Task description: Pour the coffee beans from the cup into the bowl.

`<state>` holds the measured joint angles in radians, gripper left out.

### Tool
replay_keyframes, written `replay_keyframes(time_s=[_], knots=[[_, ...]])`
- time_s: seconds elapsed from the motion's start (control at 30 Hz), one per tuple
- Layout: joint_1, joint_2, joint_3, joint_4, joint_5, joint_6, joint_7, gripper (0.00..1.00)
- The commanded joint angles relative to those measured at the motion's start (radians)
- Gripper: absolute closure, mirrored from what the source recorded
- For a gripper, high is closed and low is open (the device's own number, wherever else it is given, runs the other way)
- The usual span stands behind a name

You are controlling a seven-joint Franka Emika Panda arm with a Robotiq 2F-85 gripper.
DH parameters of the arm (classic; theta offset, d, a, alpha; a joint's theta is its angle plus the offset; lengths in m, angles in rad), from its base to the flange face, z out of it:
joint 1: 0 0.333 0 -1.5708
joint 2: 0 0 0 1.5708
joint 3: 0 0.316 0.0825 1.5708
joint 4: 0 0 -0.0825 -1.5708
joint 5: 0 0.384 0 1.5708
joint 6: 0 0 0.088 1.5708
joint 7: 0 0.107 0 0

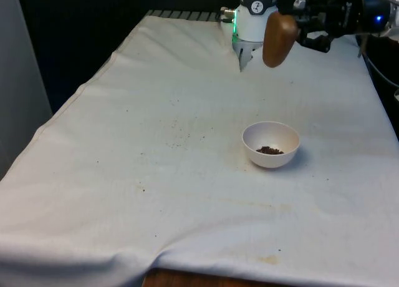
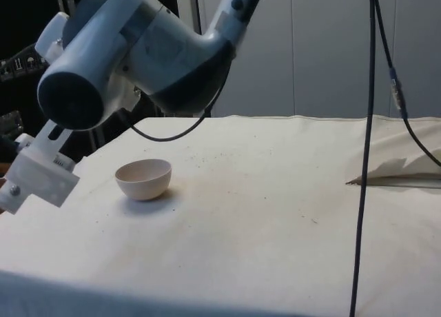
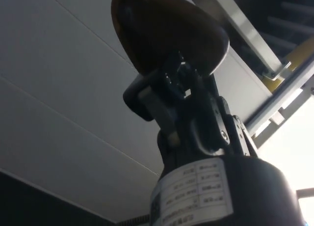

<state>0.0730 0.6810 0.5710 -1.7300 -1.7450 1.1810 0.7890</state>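
Brown cup (image 1: 278, 39) clenched in the jaws, tipped, hanging high above the cloth-covered desk (image 1: 124, 175). Below, nearer the camera, white bowl (image 1: 271, 144) with coffee beans (image 1: 269, 150) inside.

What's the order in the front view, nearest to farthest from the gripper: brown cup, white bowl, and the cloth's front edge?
1. The brown cup, held in the black gripper at the table's far end.
2. The round white bowl, lower down on the cloth, with coffee beans inside.
3. The white cloth's front edge, closest to the camera.
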Motion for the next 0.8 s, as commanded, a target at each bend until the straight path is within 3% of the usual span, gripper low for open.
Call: replay_keyframes(time_s=[0.0, 0.07, 0.1, 0.13, 0.37, 0.4, 0.43, 0.6, 0.63, 0.67, 0.7, 0.77], knots=[[-0.010, -0.010, 0.007, -0.005, 0.012, 0.011, -0.010, 0.97], [-0.014, -0.022, 0.007, -0.006, 0.029, 0.011, -0.021, 0.97], [-0.005, -0.011, 0.000, 0.000, 0.017, 0.000, -0.011, 0.97], [-0.016, -0.025, 0.007, -0.007, 0.034, 0.010, -0.024, 0.97], [-0.033, -0.046, 0.005, -0.011, 0.068, 0.016, -0.037, 0.97], [-0.022, -0.035, -0.001, -0.002, 0.061, 0.000, -0.029, 0.97], [-0.036, -0.048, 0.005, -0.012, 0.072, 0.017, -0.038, 0.97], [-0.052, -0.058, 0.003, -0.016, 0.094, 0.022, -0.039, 0.97], [-0.054, -0.060, 0.003, -0.016, 0.098, 0.023, -0.039, 0.97], [-0.042, -0.049, -0.004, -0.005, 0.093, 0.003, -0.034, 0.97], [-0.057, -0.062, 0.002, -0.017, 0.102, 0.025, -0.039, 0.97], [-0.065, -0.066, 0.000, -0.019, 0.112, 0.031, -0.039, 0.97]])
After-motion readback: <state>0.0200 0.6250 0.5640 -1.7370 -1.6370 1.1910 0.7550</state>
